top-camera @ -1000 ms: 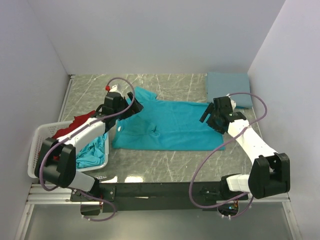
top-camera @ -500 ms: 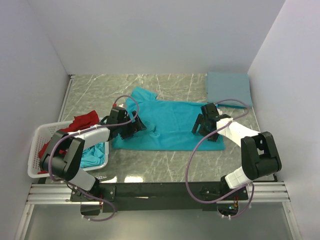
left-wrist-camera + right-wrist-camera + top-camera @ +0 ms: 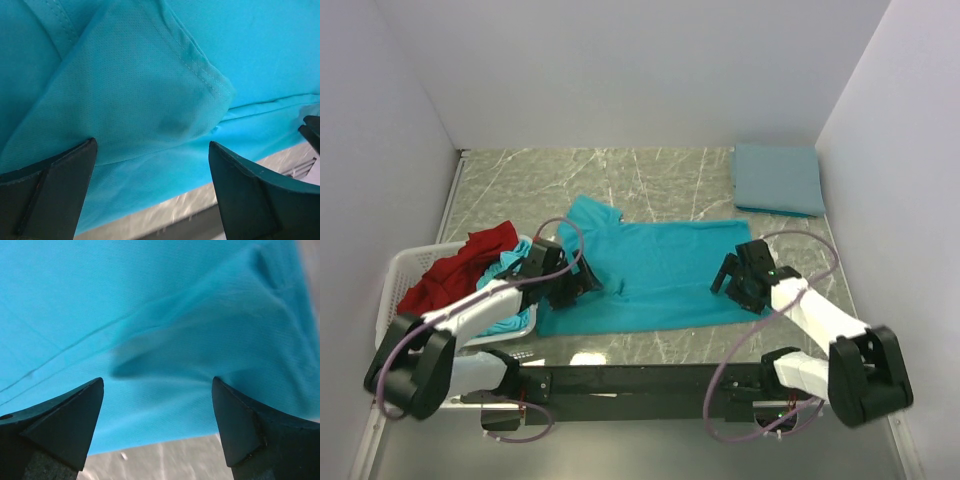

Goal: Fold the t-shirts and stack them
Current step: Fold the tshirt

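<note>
So the white lattice basket [image 3: 393,292] at the table's left edge has a red t-shirt [image 3: 460,265] heaped in it, poking over the far rim, plus a crumpled teal t-shirt [image 3: 508,321] at its right end. The big teal t-shirt [image 3: 655,270] lies spread on the marble table [image 3: 670,180] right beside the basket. The left gripper [image 3: 152,150] and right gripper [image 3: 157,385] are low over its two sides, fingers spread wide around loose folds, while a folded grey-blue t-shirt [image 3: 778,178] sits in the far right corner.
</note>
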Controlling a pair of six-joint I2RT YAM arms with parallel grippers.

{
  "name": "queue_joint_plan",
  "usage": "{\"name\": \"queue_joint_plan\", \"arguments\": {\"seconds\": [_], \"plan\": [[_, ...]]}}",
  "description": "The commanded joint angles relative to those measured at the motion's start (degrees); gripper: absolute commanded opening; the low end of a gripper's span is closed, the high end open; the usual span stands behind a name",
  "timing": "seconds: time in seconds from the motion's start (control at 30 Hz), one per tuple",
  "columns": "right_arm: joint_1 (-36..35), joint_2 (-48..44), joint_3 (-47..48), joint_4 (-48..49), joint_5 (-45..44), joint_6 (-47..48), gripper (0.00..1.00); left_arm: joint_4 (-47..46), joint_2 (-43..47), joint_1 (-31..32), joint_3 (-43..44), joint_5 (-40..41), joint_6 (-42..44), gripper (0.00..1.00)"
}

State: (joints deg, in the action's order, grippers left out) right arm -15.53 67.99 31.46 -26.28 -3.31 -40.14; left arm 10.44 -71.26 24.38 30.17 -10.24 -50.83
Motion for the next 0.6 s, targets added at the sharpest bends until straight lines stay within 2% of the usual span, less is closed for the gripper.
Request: {"name": "queue_joint_plan", "arguments": {"seconds": [0.0, 0.13, 0.3, 0.43, 0.57], "plan": [[-0.47, -6.18, -4.91, -7.37, 2.69, -3.53, 0.95, 12.32, 5.95, 1.19, -3.62, 2.25, -3.91, 1.00], [-0.55, -12.34, -6.15, -10.45, 3.14, -4.51, 0.95, 14.96, 11.40, 3.47, -5.21, 2.24, -5.77, 0.99], [-0.55, -16.22, 1.04, -10.10, 3.40, -2.05, 0.95, 13.30, 12.65, 3.48, 1.71, 5.57, -3.84, 0.99], [-0.38, -14.91, 8.60, -8.35, -1.96, -0.47, 0.96, 9.62, 8.87, 3.39, 10.41, 9.97, -0.43, 0.99], [-0.20, -11.22, 14.58, -4.76, -5.03, 0.76, 0.96, 6.44, -0.15, 2.78, 21.38, 12.78, 2.75, 0.99]]}}
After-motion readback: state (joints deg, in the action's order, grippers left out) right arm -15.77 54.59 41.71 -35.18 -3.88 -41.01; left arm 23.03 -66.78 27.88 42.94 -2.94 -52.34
